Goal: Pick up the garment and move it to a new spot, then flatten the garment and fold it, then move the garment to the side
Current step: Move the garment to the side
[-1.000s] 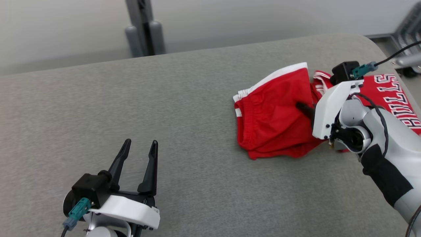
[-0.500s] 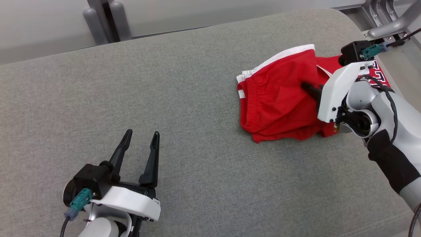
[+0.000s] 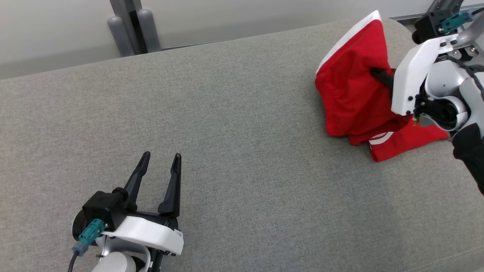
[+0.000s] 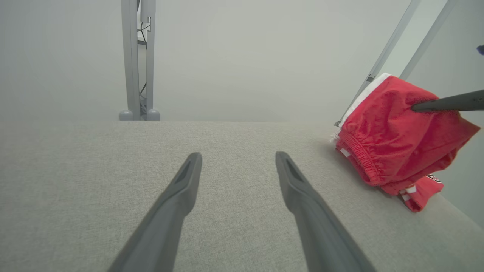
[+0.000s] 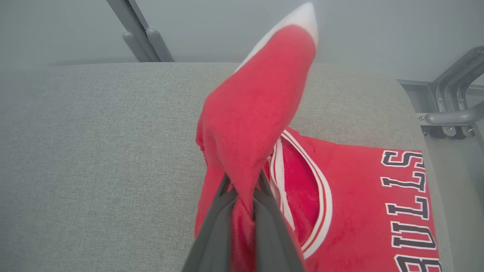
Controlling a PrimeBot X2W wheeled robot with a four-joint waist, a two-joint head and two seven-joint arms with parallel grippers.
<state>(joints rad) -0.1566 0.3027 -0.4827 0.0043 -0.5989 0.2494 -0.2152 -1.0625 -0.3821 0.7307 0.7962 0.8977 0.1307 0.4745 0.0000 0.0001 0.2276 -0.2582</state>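
Nearest, the left end effector (image 3: 162,156) hovers wide and empty over the grey fabric desk (image 3: 242,124). At the desk's far right corner, the right end effector (image 3: 373,71) pinches the red garment (image 3: 351,90), which has a white hem and an elastic waistband. The garment hangs bunched, its lower folds draping onto a red lettered jersey (image 3: 401,141) lying flat.

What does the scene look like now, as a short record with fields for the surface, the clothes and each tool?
surface: grey padded table
held garment: red shorts, white trim, hanging bunched from the right tool
right tool: shut on the red shorts, at the table's far right
other garment: red jersey, flat on the table under the shorts, dark lettering
left tool: open, empty, over bare table
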